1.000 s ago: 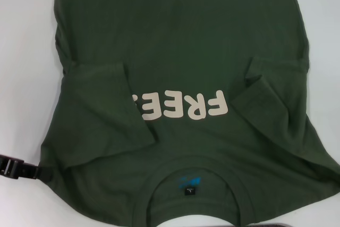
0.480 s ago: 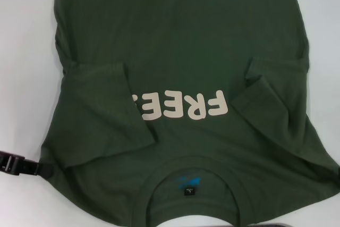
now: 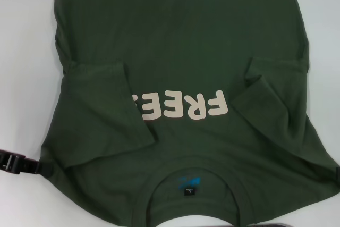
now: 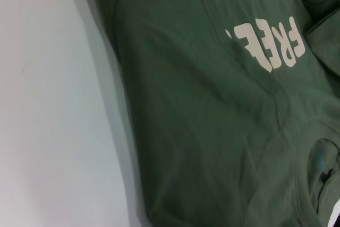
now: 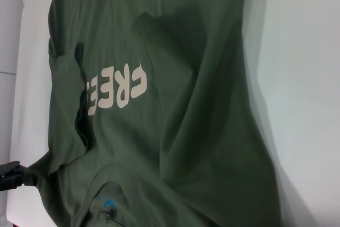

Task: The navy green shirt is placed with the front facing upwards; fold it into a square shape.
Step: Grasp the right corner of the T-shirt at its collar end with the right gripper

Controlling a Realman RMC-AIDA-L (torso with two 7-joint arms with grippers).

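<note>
Lying face-up on the counter (image 3: 21, 78), the shirt (image 3: 180, 41) runs lengthwise away from me, collar nearest. My left gripper (image 3: 16, 164) pinches its near-left shoulder; jaws closed. Right gripper barely visible.

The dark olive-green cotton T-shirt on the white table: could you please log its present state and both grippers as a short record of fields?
garment: dark olive-green cotton T-shirt, front up, cream FREE lettering showing
sleeves: both folded inward over the chest
collar: nearest the robot, neck label visible
surface: white table
left gripper: at the shirt's left shoulder corner, at the cloth's edge
right gripper: only a dark sliver at the right shoulder corner
</note>
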